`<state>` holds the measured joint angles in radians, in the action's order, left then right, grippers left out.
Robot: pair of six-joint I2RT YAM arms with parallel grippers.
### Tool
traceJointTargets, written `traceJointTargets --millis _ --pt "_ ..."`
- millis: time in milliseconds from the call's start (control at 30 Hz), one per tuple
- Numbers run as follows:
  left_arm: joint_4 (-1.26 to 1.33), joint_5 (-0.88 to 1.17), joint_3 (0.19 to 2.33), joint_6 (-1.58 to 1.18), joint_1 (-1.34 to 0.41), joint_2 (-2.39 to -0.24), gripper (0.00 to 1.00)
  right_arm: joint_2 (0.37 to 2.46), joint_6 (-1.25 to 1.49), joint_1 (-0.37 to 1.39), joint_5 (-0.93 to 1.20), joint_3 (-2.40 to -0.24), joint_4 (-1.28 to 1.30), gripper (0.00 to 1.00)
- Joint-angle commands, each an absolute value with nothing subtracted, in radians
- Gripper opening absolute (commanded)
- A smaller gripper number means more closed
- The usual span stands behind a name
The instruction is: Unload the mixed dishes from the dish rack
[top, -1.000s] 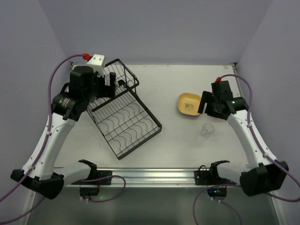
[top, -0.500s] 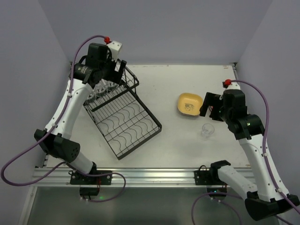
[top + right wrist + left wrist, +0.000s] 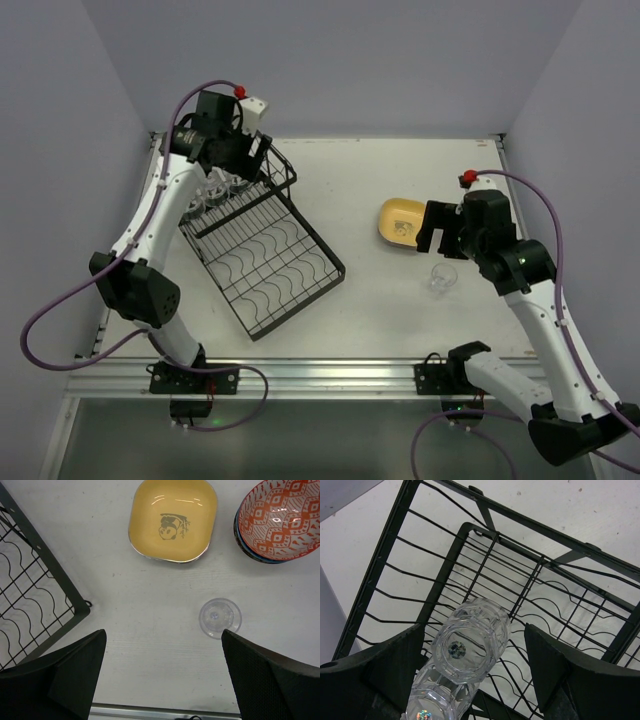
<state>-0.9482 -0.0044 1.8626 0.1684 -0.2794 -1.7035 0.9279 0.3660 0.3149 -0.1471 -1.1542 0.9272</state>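
Three glass cups point(image 3: 470, 645) sit in the basket section of the dish rack point(image 3: 270, 260), beneath my left gripper point(image 3: 474, 652), whose fingers are spread wide, gripping nothing. Right of the rack, on the table point(image 3: 150, 595), lie the yellow plate point(image 3: 172, 520), another cup point(image 3: 220, 617) and stacked bowls point(image 3: 280, 517). My right gripper point(image 3: 163, 632) hangs released above.
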Motion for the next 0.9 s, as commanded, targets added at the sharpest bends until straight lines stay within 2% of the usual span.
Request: traceJointTargets --millis 0,233,333,733,867 --pt "-0.962 0.012 1.859 0.189 -0.249 -1.695 0.84 0.928 0.348 0.327 -0.17 -1.177 0.92 0.99" --pt "-0.959 0.015 1.838 0.187 -0.232 -1.703 0.82 0.933 0.347 0.339 -0.173 -1.18 0.928 0.99" --pt "-0.953 0.017 1.827 0.186 -0.23 -1.704 0.77 0.931 0.348 0.344 -0.175 -1.181 0.931 0.99" --pt "-0.962 0.13 1.936 0.169 -0.23 -1.746 0.21 0.922 0.351 0.345 -0.183 -1.183 0.933 0.99" --pt "-0.937 0.195 1.991 0.12 -0.232 -1.724 0.1 0.904 0.374 0.347 -0.17 -1.183 0.901 0.99"
